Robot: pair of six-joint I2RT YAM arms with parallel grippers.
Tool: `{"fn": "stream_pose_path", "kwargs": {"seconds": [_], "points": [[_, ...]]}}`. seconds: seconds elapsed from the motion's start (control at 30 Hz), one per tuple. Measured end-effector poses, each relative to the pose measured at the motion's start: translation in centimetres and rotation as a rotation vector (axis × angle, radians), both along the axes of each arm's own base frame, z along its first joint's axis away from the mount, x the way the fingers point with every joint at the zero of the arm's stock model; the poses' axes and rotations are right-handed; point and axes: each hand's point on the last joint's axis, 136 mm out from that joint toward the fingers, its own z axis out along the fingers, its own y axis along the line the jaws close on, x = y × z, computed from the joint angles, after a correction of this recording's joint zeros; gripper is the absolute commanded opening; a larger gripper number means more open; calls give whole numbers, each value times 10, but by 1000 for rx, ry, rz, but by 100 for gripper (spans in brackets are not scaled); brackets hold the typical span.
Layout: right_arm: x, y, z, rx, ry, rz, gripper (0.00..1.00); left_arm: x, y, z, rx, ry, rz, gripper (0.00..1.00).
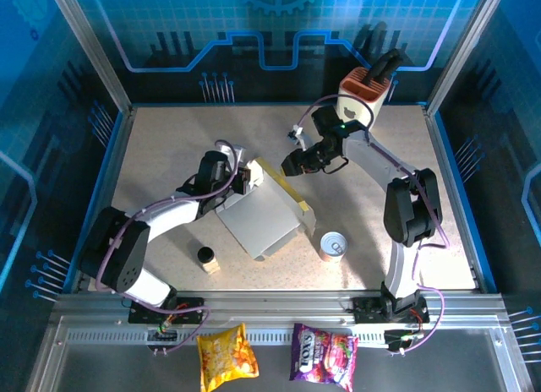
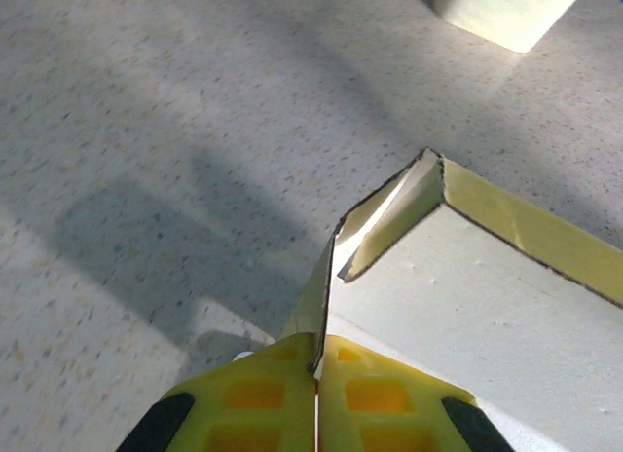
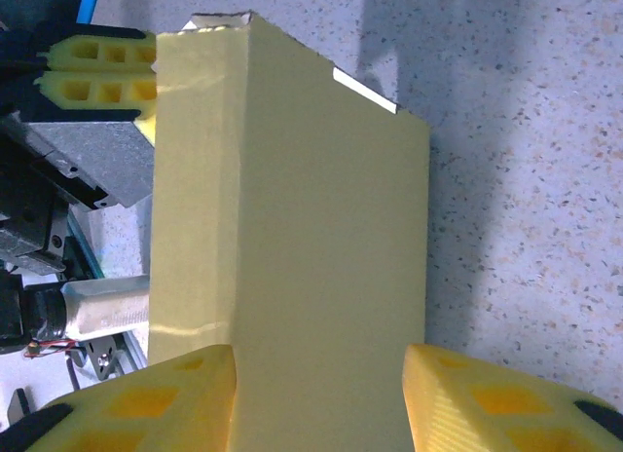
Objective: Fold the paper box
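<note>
Left gripper (image 2: 316, 374) is clamped on a thin upright wall of the paper box (image 2: 467, 306), which lies mid-table (image 1: 169, 147) with its grey-white inside up and one yellow flap raised. Right gripper (image 3: 319, 364) stands parted at that flap, apparently not touching it. A tin can (image 1: 334, 246) sits near the box.
</note>
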Motion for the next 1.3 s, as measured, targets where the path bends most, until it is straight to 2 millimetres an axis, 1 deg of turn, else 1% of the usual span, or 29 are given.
{"fn": "stream_pose_path", "kwargs": {"seconds": [0.13, 0.3, 0.43, 0.53, 0.63, 0.8, 0.93, 1.1, 1.2, 1.3], "points": [[-5, 11, 6, 9, -16, 32, 51, -10, 6, -2, -5, 52, 48, 9], [-12, 25, 10, 32, -10, 72, 51, -29, 6, -3, -14, 92, 62, 10], [-15, 29, 9, 35, -4, 82, 50, -43, 5, -5, -21, 110, 64, 11], [-16, 29, 8, 36, 3, 80, 49, -50, 6, -9, -26, 121, 65, 11], [-22, 29, 0, 43, 38, 74, 48, -53, 7, -13, -33, 132, 73, 11], [-42, 35, -7, 58, 101, 86, 50, -56, 8, -17, -30, 139, 73, 12], [-55, 47, -2, 82, 114, 104, 51, -56, 8, -17, -30, 139, 72, 12], [-64, 62, 7, 105, 104, 119, 55, -57, 7, -17, -29, 140, 70, 12], [-68, 67, 7, 97, 103, 124, 55, -57, 7, -17, -29, 140, 70, 12], [-69, 68, 3, 73, 96, 118, 52, -57, 7, -18, -29, 141, 70, 12]]}}
